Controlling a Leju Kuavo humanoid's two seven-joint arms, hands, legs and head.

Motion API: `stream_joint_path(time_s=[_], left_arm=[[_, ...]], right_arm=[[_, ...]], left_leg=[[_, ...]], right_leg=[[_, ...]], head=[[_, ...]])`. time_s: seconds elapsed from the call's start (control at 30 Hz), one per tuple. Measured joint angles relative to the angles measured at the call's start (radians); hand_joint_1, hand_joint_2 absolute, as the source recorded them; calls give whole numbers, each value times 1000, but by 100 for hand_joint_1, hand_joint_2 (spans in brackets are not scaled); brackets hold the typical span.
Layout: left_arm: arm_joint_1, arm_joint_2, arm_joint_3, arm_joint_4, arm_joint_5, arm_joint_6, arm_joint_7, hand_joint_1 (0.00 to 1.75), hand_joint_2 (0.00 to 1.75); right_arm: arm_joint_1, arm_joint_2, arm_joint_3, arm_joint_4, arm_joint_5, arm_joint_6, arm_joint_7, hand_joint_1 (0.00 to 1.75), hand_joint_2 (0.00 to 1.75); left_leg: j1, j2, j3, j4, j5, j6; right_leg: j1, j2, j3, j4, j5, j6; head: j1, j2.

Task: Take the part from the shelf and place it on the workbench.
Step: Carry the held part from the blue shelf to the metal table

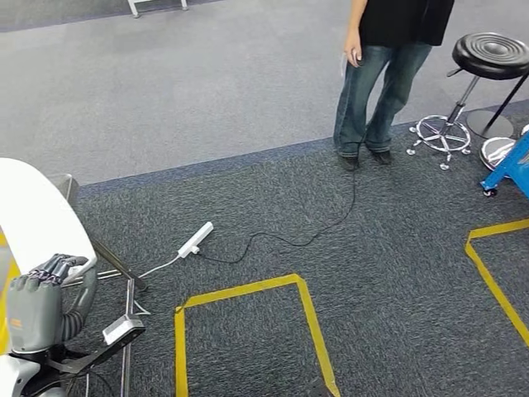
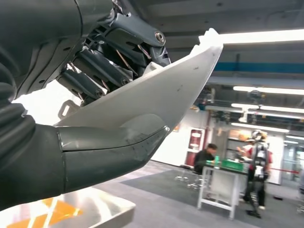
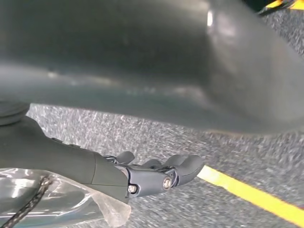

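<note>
We looked down on a dark grey carpet marked with yellow tape outlines, bordered by a paler grey floor. At its edge stood a person in a black top and blue jeans, beside a black round stool on a chrome base. At our lower left we held the large, curved, glossy white panel part, our left hand clamped on its edge, dark fingers above and thumb beneath. Our right hand hung over the carpet, fingers extended together, gripping nothing. A white power strip lay on the carpet, its black cable running toward the person.
</note>
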Motion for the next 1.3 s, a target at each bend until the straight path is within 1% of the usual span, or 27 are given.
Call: stream_joint_path(time_s=[0.03, 0.07, 0.1, 0.13, 0.17, 0.2, 0.23, 0.27, 0.3, 0.33, 0.37, 0.4, 0.43, 0.47, 0.5, 0.53, 0.57, 0.6, 0.63, 0.73, 0.77, 0.93, 1.07, 1.1, 1.2, 1.23, 1.3], left_arm=[[-1, 0, 0, 0, 0, 0, 0, 175, 175], [-2, 0, 0, 0, 0, 0, 0, 175, 175], [-2, 0, 0, 0, 0, -1, 0, 175, 175], [-2, 0, 0, 0, 0, -1, 0, 175, 175], [-2, 0, 0, 0, 1, -1, 0, 175, 175], [0, 0, 0, -1, 1, -1, 0, 175, 175], [-1, 0, 0, -2, 1, -1, 0, 175, 175], [-2, 0, 0, -2, 2, -1, 0, 175, 175], [-3, 0, 0, -3, 2, -1, 0, 175, 175], [-4, 0, 0, -3, 2, -1, 0, 175, 175], [-4, -1, 0, -3, 2, -1, 0, 175, 175], [-3, -1, 0, -3, 3, -1, 0, 175, 175], [-2, -1, 0, -3, 3, -1, 0, 175, 175], [-2, -1, 0, -3, 4, -1, 0, 175, 175], [-2, -1, 0, -3, 6, -1, 0, 175, 175], [-2, -1, 0, -3, 8, -2, -1, 175, 175], [-2, -1, 0, -3, 10, -3, -1, 175, 175], [-1, -1, 0, -4, 12, -4, -2, 175, 175], [0, -2, 0, -4, 14, -6, -2, 175, 175], [5, -2, 0, -4, 25, -10, -5, 175, 175], [6, -2, 0, -4, 29, -11, -6, 175, 175], [5, -4, 0, -4, 37, -16, -8, 175, 175], [5, -4, 0, -4, 38, -17, -8, 175, 175], [5, -5, 0, -4, 39, -18, -8, 175, 175], [6, -7, 0, -4, 42, -19, -8, 175, 175], [6, -7, 0, -4, 42, -19, -8, 175, 175], [6, -8, 0, -4, 42, -19, -8, 175, 175]], right_arm=[[0, 0, 0, 0, 0, 0, 0, 0, 0], [0, 0, 0, 0, 0, 0, 0, 0, 0], [-1, 0, 0, 0, 0, 0, 0, 0, 0], [-1, 0, 0, 0, 0, 0, 0, 0, 0], [-3, 0, 0, 0, 0, 0, 0, 0, 0], [-4, 0, 0, 0, 0, 0, 0, 0, 0], [-4, 0, 0, 0, 0, 0, -1, 0, 0], [-5, 0, 0, 0, 0, 0, -1, 0, 0], [-4, 0, 0, 0, 0, 0, -1, 0, 0], [-2, 0, 0, 0, 0, 1, -1, 0, 0], [0, 0, 0, 0, 0, 1, -1, 0, 0], [2, 0, 0, 0, 0, 2, -1, 0, 0], [2, 0, 0, 0, 0, 2, 0, 0, 0], [2, 0, 0, 0, 0, 2, 0, 0, 0], [1, 0, 0, 0, -1, 2, -1, 0, 0], [0, 0, 0, 0, -1, 2, -2, 0, 0], [-1, 0, 0, 0, -2, 2, -3, 0, 0], [-1, 1, 0, 0, -5, 1, -5, 0, 0], [0, 1, 0, 1, -10, 1, -8, 0, 0], [1, 2, -1, 1, -25, 2, -14, 0, 0], [1, 2, -1, 1, -27, 3, -15, 0, 0], [1, 2, -1, 1, -30, 4, -14, 0, 0], [1, 2, -1, 1, -31, 4, -15, 0, 0], [1, 2, -1, 1, -31, 4, -15, 0, 0], [1, 2, -1, 1, -32, 4, -14, 0, 0], [1, 2, -1, 1, -32, 4, -14, 0, 0], [1, 2, -1, 1, -33, 4, -14, 0, 0]], left_leg=[[-6, 26, 36, -69, 23, 5], [-12, 48, 62, -120, 36, 11], [-17, 63, 73, -145, 37, 17], [-22, 62, 73, -150, 34, 21], [-21, 48, 72, -153, 36, 26], [-19, 36, 73, -157, 38, 31], [-16, 23, 75, -162, 41, 37], [-13, 11, 77, -166, 44, 43], [-11, -1, 77, -168, 45, 47], [-10, -13, 77, -168, 45, 50], [-10, -27, 77, -167, 44, 51], [-10, -40, 77, -167, 44, 52], [-10, -54, 79, -166, 43, 52], [-9, -67, 80, -165, 43, 51], [-8, -79, 82, -163, 41, 48], [-8, -89, 82, -159, 38, 44], [-9, -98, 78, -153, 35, 39], [-9, -104, 74, -147, 33, 35], [-10, -109, 69, -143, 34, 35], [-10, -112, 68, -144, 37, 45], [-9, -111, 70, -146, 37, 46], [-9, -111, 76, -154, 38, 46], [-8, -111, 76, -155, 38, 45], [-8, -111, 76, -156, 38, 41], [-6, -111, 76, -157, 37, 22], [-5, -111, 76, -157, 36, 20], [-6, -111, 76, -157, 36, 19]], right_leg=[[3, -11, 3, 0, -3, 3], [6, -20, 6, 1, -7, 6], [8, -30, 7, 1, -9, 10], [10, -41, 9, 0, -11, 14], [11, -53, 12, -2, -13, 18], [10, -49, 13, 1, -19, 23], [8, -28, 7, 17, -32, 27], [5, 2, -10, 53, -54, 31], [2, 37, -40, 112, -83, 34], [1, 58, -76, 183, -114, 36], [1, 66, -112, 249, -135, 37], [1, 69, -137, 289, -140, 38], [0, 70, -144, 290, -124, 39], [-1, 72, -132, 251, -89, 39], [-3, 79, -105, 182, -45, 40], [-6, 96, -77, 114, -15, 41], [-9, 111, -52, 61, 5, 40], [-12, 125, -39, 31, 11, 40], [-13, 133, -35, 22, 7, 38], [-12, 132, -32, 19, 10, 36], [-11, 133, -32, 19, 10, 36], [-8, 132, -29, 19, 8, 27], [-8, 132, -29, 19, 7, 26], [-7, 132, -29, 19, 7, 25], [-6, 132, -29, 21, 6, 23], [-6, 132, -29, 21, 5, 22], [-6, 132, -28, 20, 5, 22]], head=[[0, 0], [0, 0], [1, 0], [1, 0], [1, 0], [1, 0], [2, 0], [4, 0], [5, 0], [7, 0], [8, 0], [8, 0], [8, 0], [8, 0], [8, 0], [8, 0], [8, 0], [7, 0], [7, 0], [6, 0], [6, 0], [6, 0], [6, 0], [6, 0], [6, 0], [6, 0], [6, 0]])
